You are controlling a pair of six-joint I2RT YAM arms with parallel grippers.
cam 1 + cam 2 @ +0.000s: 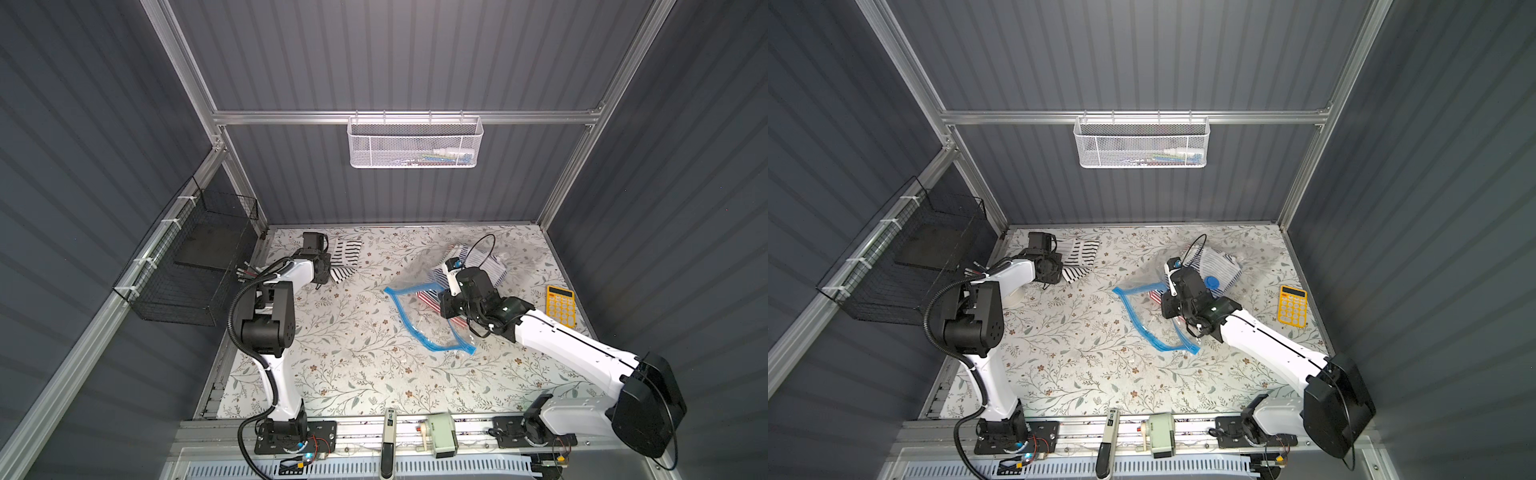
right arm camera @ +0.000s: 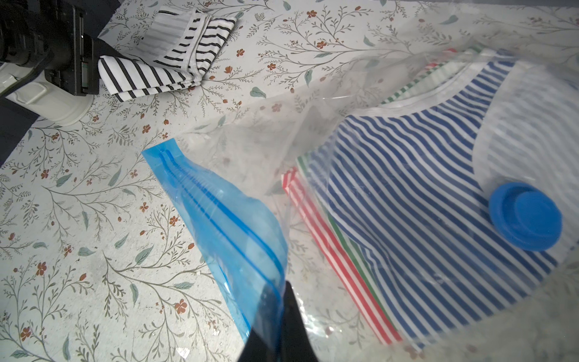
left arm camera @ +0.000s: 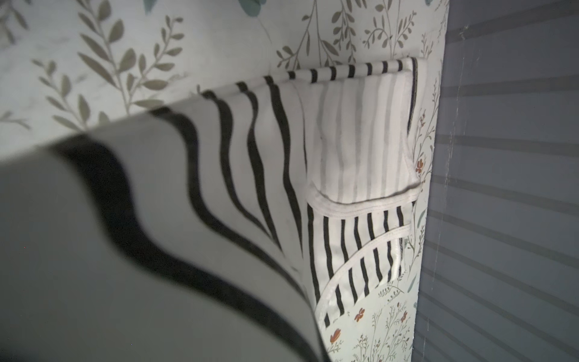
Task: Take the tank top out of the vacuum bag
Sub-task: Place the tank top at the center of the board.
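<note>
At the left, near the back wall, on the floral table cover (image 1: 353,365): left gripper (image 1: 330,269), clenched on a fold of the black-and-white striped tank top (image 1: 347,253). In the left wrist view, cloth sweeping up loosely toward the lens, the rest folded flat on the table. Well apart from the vacuum bag (image 1: 422,320). Probably the garment asked for, already out and ready to be set down.

Middle to right: bag lying open-mouthed, blue zip-seal strip (image 2: 216,216) bowed and lifted at one end. Inside, under clear film, a flat stack: red-striped garment (image 2: 329,250), a thin green-striped edge, blue-striped top (image 2: 407,203) uppermost. Round blue valve cap (image 2: 526,216) set in the film over it. Right gripper (image 2: 282,332) pinched tight on the strip, one dark finger showing through the blue plastic.

Handling, as a judgement: knit cloth, light and limp, with no shape of its own, sure to droop and unfold from a single pinch. Best taken at a folded edge or hem, several layers at once. Film slick, crinkly and springy, likely to slip or drag along unless held by the thicker ribbed strip.

Far right, untouched: yellow calculator (image 1: 560,305).
</note>
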